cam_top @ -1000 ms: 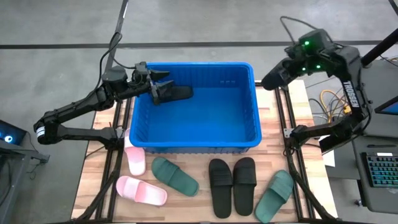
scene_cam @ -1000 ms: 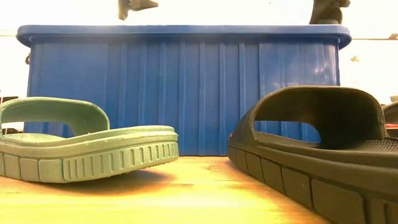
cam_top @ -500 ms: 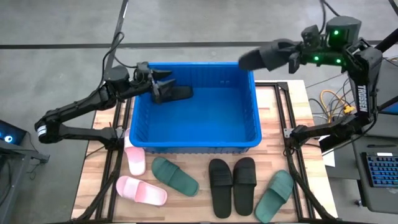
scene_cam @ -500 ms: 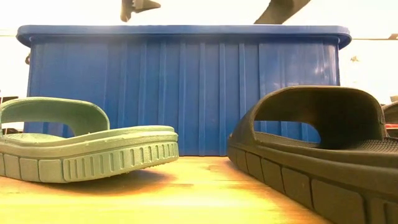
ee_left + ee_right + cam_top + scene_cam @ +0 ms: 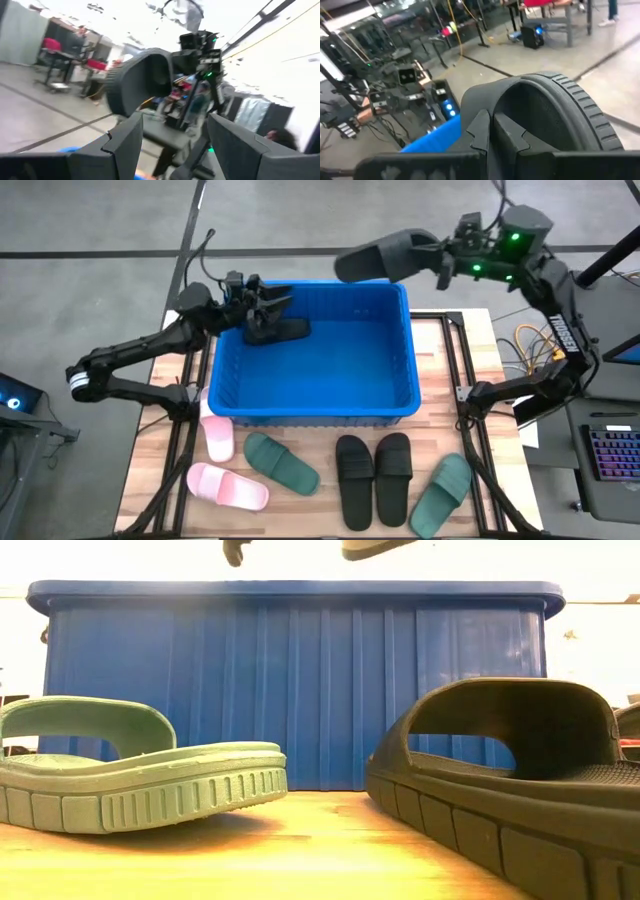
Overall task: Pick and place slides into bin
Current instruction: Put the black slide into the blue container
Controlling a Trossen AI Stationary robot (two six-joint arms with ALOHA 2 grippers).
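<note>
Slide carried over bin rim, not yet released

Right gripper [image 5: 443, 260] is clenched on a black slide [image 5: 385, 257], held in the air above the far edge of the bin [image 5: 312, 412]; best to bring it further over the blue floor and lower it before letting go, so it cannot bounce off the rim. Left gripper [image 5: 263, 308] is held above the far left corner with fingers [image 5: 122, 141] spread, high above a black slide in the bin [image 5: 285, 331]; keep the drop well apart from it. Pink [image 5: 228, 486], green [image 5: 282, 463] and black [image 5: 373, 476] slides wait on the table [image 5: 150, 465]
</note>
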